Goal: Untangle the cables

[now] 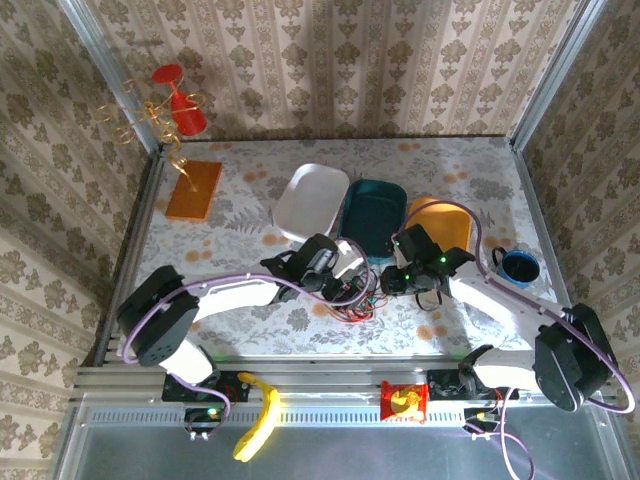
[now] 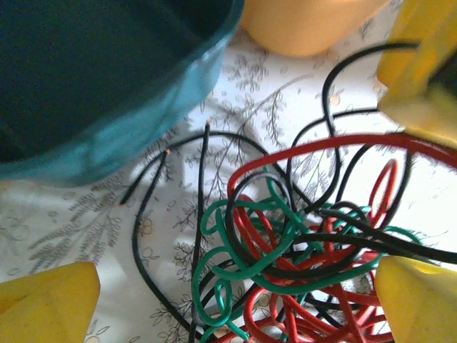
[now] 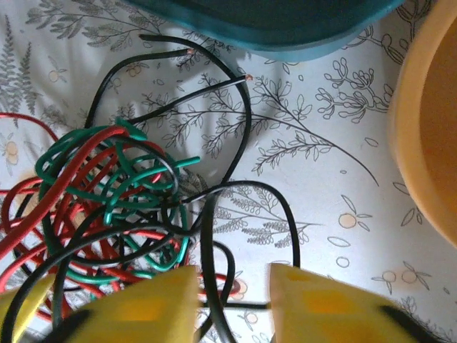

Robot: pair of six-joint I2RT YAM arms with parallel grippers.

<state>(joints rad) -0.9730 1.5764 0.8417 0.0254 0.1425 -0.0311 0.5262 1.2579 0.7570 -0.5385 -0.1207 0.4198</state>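
Right wrist view shows the thin red, green and black cables [image 3: 107, 207] knotted on the floral counter [image 3: 321, 143], at 7 o'clock from the deep teal plastic bin [image 3: 285, 21]. One black strand [image 3: 205, 232] runs between the right hand [image 3: 232, 293]'s yellow fingers, which are narrowly apart and not pinching. The left hand [image 2: 232, 286] hangs above the knot, spread wide. With nothing pinning the clump, a pull toward 3 o'clock could drag it whole or cinch it tighter.
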